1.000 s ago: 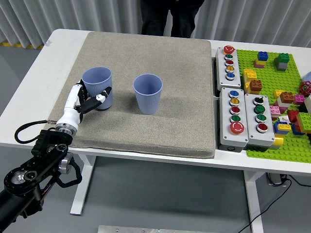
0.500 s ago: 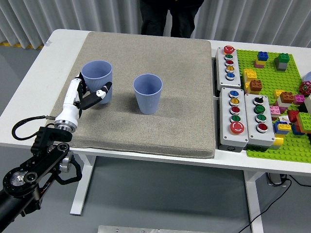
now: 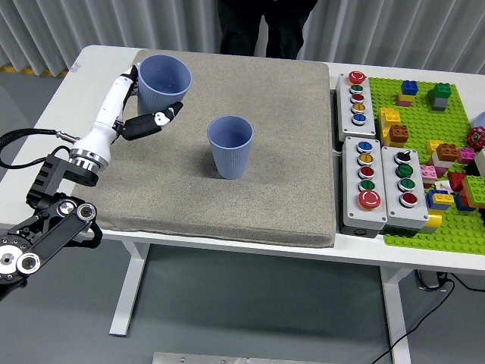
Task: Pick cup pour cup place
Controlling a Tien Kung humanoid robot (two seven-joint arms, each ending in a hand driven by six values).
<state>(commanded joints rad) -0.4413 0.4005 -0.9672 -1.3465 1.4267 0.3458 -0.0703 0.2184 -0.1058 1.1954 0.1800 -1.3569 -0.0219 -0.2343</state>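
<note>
There is a single view, taken from high on the robot's side and looking forward and down over the white rectangular table (image 3: 53, 144). The table's near edge runs across the lower part of the frame, with grey floor below it. A grey corrugated wall (image 3: 76, 26) closes the top. The range seems moderate, though depth is hard to judge.
</note>
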